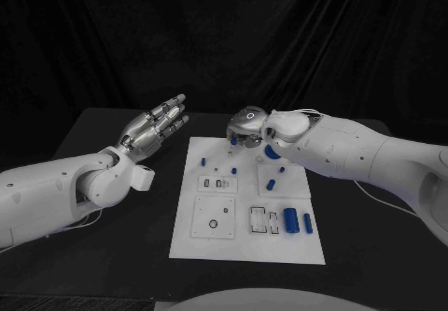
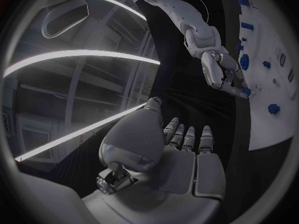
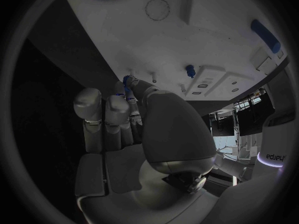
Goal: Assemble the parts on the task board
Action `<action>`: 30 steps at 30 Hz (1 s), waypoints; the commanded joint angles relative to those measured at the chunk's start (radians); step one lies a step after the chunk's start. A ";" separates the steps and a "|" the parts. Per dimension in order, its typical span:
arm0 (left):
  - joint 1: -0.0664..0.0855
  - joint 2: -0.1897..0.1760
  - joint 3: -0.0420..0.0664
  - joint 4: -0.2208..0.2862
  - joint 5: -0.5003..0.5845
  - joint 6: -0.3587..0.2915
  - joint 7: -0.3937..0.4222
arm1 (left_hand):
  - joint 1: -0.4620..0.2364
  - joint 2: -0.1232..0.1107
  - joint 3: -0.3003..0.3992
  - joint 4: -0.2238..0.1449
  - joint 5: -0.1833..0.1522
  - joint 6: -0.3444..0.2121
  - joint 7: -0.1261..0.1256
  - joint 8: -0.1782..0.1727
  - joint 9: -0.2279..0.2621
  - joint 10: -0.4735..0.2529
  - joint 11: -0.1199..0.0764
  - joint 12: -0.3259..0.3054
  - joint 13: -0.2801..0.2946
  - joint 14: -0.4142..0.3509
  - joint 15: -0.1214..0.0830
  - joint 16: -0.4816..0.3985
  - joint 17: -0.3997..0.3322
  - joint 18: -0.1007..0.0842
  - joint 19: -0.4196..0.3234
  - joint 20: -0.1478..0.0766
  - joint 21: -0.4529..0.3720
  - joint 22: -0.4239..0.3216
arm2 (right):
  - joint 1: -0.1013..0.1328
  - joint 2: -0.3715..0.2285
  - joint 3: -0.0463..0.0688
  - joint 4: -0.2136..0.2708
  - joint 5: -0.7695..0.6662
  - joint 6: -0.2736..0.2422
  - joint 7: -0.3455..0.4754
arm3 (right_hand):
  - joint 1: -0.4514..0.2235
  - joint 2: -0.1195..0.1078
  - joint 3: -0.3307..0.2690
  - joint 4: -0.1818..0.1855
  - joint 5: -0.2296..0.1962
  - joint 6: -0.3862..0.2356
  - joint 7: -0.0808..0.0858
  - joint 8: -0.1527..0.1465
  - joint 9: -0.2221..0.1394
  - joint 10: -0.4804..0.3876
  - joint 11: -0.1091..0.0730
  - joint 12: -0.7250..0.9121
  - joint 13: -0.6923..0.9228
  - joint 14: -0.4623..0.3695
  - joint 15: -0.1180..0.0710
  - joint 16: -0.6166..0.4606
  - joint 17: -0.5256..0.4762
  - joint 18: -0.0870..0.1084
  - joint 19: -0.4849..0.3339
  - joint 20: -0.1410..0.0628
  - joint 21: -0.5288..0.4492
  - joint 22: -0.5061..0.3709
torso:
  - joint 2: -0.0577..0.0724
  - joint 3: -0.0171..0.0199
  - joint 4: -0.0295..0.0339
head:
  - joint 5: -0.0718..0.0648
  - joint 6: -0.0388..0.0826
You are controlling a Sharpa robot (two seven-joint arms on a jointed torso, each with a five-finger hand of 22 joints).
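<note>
A small blue part (image 3: 129, 79) is pinched at the right hand (image 1: 250, 128) fingertips, over the task board (image 1: 245, 249) far edge; a loose pinch could drop it. The left hand (image 1: 152, 127) is held spread, empty.

The white task board (image 1: 245, 253) lies flat mid-table, long side running away from the robot. Small blue parts (image 1: 270, 184) dot its far half; two blue cylinders (image 1: 292, 220) lie side by side near its right edge.
</note>
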 commanded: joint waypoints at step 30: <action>0.000 0.003 0.001 0.001 -0.002 0.031 -0.002 | 0.006 0.013 0.008 -0.002 0.009 -0.007 0.001 0.002 -0.001 -0.001 0.010 0.007 0.001 0.000 0.015 -0.004 -0.001 0.000 0.001 0.013 -0.003 -0.002 | -0.010 -0.020 0.000 0.010 -0.009 0.033 -0.087 | -0.007 -0.031 -0.012 -0.004 -0.009 -0.198 -0.046 -0.061 -0.044 -0.248 0.032 -0.037 -0.004 -0.090 0.030 -0.101 -0.133 0.019 -0.087 0.027 -0.132 -0.069 | -0.001 0.0002 -0.0011 | -0.003 -0.012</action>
